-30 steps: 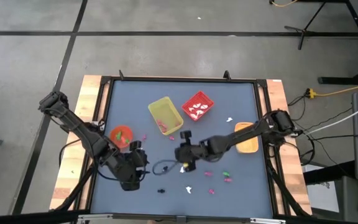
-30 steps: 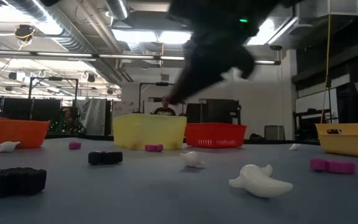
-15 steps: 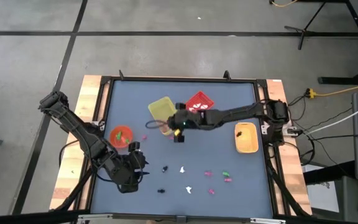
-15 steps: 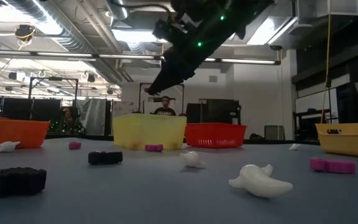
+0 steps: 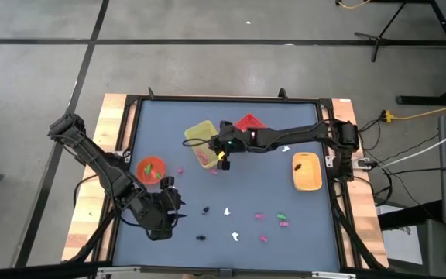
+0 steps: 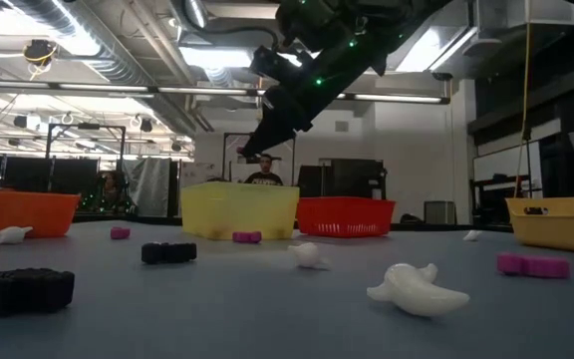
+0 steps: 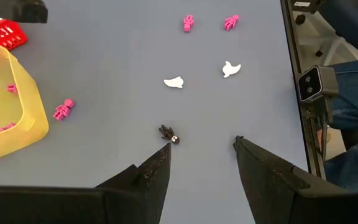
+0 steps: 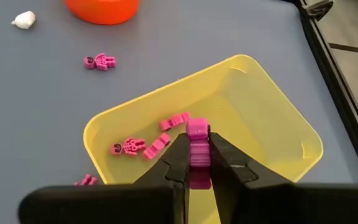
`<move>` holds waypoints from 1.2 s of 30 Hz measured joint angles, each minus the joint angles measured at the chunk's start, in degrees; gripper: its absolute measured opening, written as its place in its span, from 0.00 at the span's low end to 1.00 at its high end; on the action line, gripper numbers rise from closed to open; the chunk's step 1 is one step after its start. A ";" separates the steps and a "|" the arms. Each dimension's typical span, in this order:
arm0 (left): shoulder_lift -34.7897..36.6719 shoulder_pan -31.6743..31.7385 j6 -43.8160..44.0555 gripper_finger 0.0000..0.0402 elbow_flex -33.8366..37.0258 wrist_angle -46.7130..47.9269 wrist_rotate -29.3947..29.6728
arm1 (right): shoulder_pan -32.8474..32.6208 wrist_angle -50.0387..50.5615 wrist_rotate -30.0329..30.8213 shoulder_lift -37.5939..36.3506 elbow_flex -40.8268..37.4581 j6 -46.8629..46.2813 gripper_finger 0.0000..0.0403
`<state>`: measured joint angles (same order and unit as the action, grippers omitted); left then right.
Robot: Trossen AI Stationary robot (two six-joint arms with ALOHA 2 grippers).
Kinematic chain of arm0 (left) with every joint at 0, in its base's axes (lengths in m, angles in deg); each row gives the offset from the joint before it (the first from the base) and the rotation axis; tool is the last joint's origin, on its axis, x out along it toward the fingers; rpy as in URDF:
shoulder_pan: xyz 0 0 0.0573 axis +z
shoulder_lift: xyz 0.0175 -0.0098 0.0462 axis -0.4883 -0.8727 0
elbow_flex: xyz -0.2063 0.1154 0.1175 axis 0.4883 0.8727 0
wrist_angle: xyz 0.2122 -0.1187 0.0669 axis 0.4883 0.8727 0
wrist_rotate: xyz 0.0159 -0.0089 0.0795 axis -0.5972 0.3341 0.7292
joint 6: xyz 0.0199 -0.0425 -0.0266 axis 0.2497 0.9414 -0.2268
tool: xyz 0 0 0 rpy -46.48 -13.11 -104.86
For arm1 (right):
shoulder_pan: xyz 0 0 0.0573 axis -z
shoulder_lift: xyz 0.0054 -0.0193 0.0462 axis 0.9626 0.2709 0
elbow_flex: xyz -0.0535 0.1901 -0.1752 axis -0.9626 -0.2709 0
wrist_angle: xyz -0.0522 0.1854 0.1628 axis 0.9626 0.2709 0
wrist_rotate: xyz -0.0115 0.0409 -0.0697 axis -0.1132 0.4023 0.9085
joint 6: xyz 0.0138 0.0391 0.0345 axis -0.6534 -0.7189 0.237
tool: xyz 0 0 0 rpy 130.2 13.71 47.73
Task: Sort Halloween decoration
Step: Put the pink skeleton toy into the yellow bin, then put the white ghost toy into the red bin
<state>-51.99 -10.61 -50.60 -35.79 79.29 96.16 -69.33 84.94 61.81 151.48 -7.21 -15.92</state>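
My right gripper (image 5: 221, 158) hangs over the near part of the yellow bin (image 5: 205, 143), shut on a pink trinket (image 8: 197, 148). It also shows high in the low view (image 6: 254, 150). Several pink trinkets (image 8: 129, 147) lie on the bin's floor. My left gripper (image 7: 202, 146) is open and empty near the table's front left, in the high view (image 5: 173, 203). A black trinket (image 7: 168, 132) lies on the table just ahead of its fingers. White (image 5: 227, 210), pink (image 5: 260, 217), green (image 5: 281, 215) and black (image 5: 201, 237) trinkets lie loose on the table's near half. My right gripper pinches the pink trinket between its two fingertips (image 8: 180, 152). The trinket's end (image 8: 197, 127) sticks out past the fingertips. The fingers slant down from the table's right side. The trinket is lifted clear, above the inside of the yellow bin.
A red bin (image 5: 248, 124) with white trinkets stands right of the yellow one, partly under my right arm. An orange bowl (image 5: 151, 169) stands at the left, an orange tray (image 5: 307, 170) at the right. Pink trinkets (image 5: 181, 169) lie beside the yellow bin.
My right gripper has risen from the table's near middle and gone toward the far edge, and now hangs over the yellow bin. My left arm has kept still.
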 joint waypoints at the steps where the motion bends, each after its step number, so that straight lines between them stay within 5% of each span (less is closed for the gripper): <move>1: 0.00 0.00 0.00 0.42 0.00 0.00 0.00 | 0.00 0.00 0.00 0.00 0.00 0.00 0.10; 5: 0.00 0.00 -0.01 0.42 0.00 0.00 0.00 | -0.02 0.01 0.00 0.00 0.00 0.00 0.14; 20: -0.02 0.00 -0.02 0.42 0.02 0.10 -0.02 | -0.04 0.02 0.57 0.00 0.00 0.00 0.52; 36: -0.02 2.57 11.91 0.42 0.04 18.78 0.53 | -0.11 0.60 -3.25 0.00 0.00 -5.48 0.56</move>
<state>-52.02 -8.04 -38.69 -35.74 98.07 96.69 -69.44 85.54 58.56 151.48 -7.21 -21.40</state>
